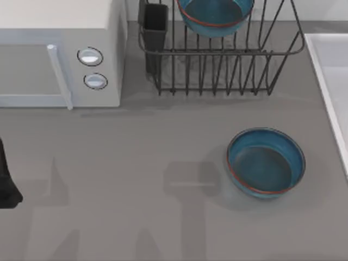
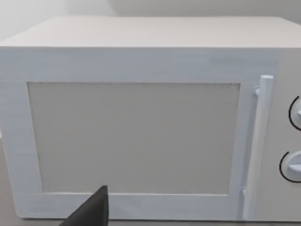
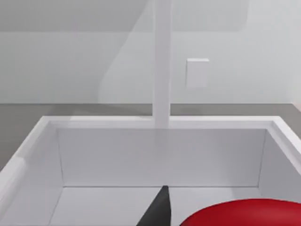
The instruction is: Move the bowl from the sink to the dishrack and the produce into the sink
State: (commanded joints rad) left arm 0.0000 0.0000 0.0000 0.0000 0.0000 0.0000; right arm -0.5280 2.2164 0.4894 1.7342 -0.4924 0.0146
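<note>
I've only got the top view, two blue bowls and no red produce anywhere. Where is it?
Observer: In the right wrist view, the produce is up close, above the sink, by the right gripper's fingertip.
Operator: Is it held?
Observer: Can't tell; one dark fingertip beside it, grip unclear.
Operator: And the left arm?
Observer: Parked at the table's left edge; its wrist view faces the microwave, door shut.

Broad bare table (image 1: 136, 179) runs along the front edge. A blue bowl (image 1: 265, 161) stands near the right edge, just beside the sink (image 1: 326, 81). The back edge is crowded: microwave (image 1: 60, 54) at the back-left corner, dishrack (image 1: 217, 60) beside it, seemingly a narrow gap between.
</note>
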